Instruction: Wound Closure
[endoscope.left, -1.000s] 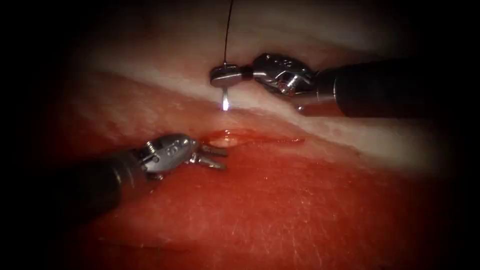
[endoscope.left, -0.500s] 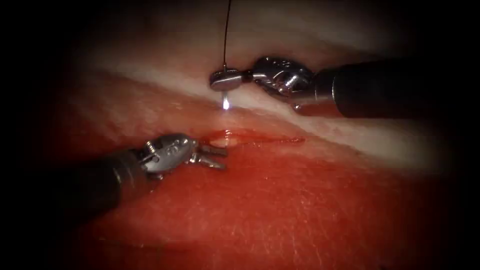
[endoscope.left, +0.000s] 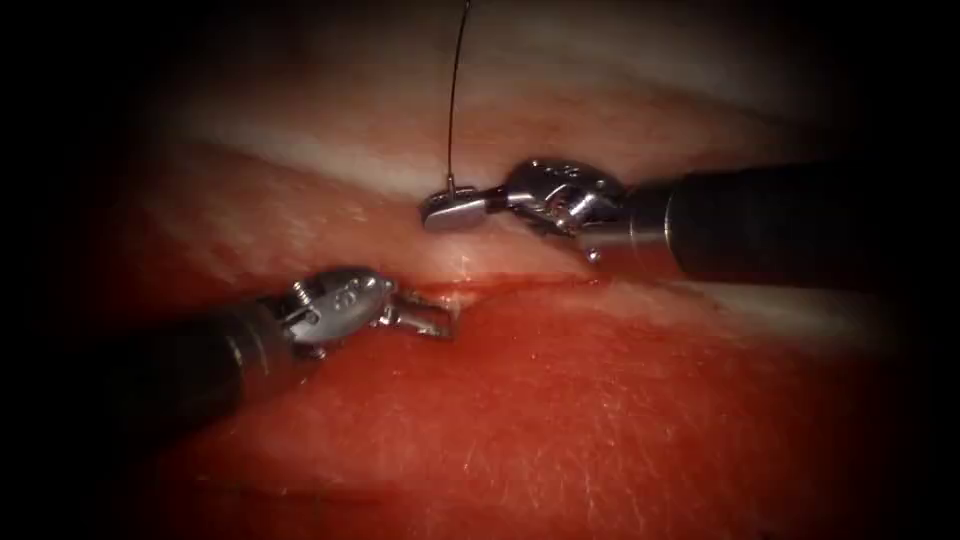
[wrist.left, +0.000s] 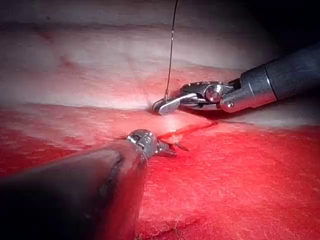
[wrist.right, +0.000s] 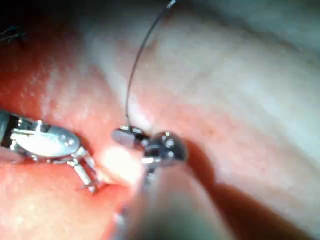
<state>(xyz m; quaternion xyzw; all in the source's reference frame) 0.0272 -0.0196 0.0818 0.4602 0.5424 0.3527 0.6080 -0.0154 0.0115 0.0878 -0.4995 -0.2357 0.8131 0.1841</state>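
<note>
Wound Closure, needle entry on the far lip.

- Your right claw (endoscope.left: 432, 213) is clamped on the needle close to its thread end. The thread (endoscope.left: 452, 110) rises straight up out of the jaws.
- A second ago the needle's bright tip hung bare below that claw. The claw has since come down against the tissue (endoscope.left: 600, 420), just beyond the cut (endoscope.left: 520, 285) and toward its left end. The tip has now come out through the near lip, by your left claw's jaws.
- Your left claw (endoscope.left: 448, 320) stands spread wide at the cut's left end, on the near lip. It holds nothing.

Risks, as I judge them:
1. Bite depth. The point has already surfaced, by your left claw's jaws. A shallow bite could tear out of the lip.
2. Grip far back on the curve. Holding so near the thread end gives the needle leverage to swivel in the jaws when the tissue resists.
3. Pushing straight down instead of turning along the curve would dent and drag the tissue. The lip under the claw already looks pressed in.
4. The open left claw sits near where the tip has emerged, and the tip could strike a jaw there.
5. The thread looks fairly straight, so a snag above would tug on the needle.
</note>
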